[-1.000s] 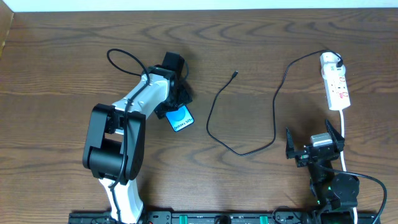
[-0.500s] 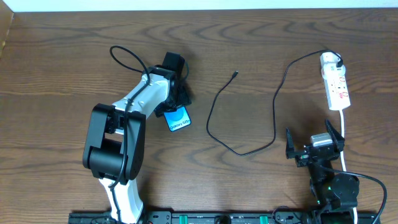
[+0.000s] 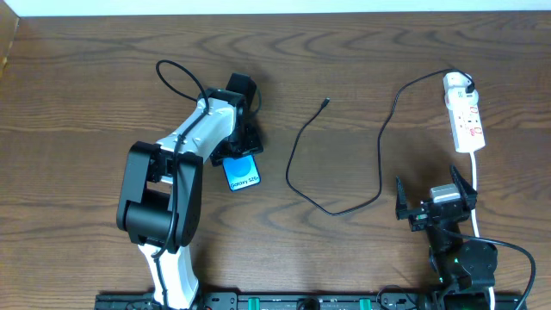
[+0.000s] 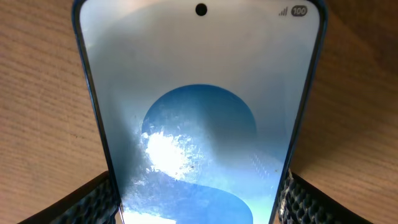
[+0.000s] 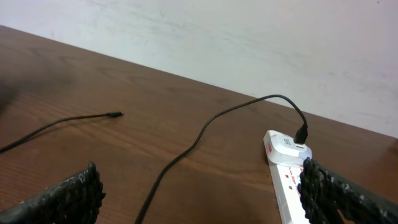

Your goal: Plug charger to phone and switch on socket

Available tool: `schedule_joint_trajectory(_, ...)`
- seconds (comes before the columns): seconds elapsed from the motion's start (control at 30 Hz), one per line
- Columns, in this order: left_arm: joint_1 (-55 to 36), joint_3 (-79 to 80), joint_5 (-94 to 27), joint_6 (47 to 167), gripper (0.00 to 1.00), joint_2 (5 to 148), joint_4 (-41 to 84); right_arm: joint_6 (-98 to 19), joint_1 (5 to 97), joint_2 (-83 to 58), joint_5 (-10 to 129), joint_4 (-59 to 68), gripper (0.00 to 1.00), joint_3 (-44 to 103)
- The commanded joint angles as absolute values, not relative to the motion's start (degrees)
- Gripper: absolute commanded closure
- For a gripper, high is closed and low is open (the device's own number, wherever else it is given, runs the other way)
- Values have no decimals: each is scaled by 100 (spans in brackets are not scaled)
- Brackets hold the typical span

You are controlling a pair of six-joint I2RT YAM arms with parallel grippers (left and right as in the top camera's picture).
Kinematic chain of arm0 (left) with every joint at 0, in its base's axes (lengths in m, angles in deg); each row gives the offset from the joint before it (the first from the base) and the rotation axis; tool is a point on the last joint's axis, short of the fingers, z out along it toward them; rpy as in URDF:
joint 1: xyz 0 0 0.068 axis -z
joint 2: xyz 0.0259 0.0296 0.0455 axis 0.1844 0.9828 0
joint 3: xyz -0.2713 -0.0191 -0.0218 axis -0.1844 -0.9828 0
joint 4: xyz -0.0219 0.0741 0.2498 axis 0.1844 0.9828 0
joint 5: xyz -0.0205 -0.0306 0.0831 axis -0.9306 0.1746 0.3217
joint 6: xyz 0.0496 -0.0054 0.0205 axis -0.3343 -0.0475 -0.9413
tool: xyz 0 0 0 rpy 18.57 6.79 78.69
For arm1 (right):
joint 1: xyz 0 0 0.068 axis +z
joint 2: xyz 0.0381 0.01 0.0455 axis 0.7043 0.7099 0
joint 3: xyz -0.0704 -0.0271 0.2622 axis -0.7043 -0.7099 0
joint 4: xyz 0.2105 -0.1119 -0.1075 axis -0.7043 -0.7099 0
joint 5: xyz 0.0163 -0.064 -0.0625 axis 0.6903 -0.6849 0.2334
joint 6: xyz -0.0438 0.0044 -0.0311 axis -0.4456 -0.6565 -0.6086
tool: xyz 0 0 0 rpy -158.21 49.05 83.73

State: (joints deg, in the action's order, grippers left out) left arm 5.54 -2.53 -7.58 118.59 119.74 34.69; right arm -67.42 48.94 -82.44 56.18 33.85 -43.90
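— Swung leftward just now, that black-framed smartphone with the cyan screen (image 3: pixel 243 173), left of the thin black cable (image 3: pixel 380 168).
— Yes, left gripper (image 3: pixel 238 153) jaws clench it; right gripper (image 3: pixel 435 196) jaws hang released.

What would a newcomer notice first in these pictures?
The bright blue phone stands out most, clamped in the left tool left of centre. Next comes the black charger, which loops across the middle of the table. One end is plugged into the white socket at the far right.
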Motion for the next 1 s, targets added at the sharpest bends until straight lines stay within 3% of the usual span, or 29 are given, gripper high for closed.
schedule_joint_trajectory(0.0,569,-41,-730,11785,28,11828,3513,-6690,4933,-8279,5651,3363,1,-4399)
schedule_joint_trajectory(0.97,390,-41,-1755,12001,29,11445,3284,-6690,4933,-8279,5651,3363,1,-4399)
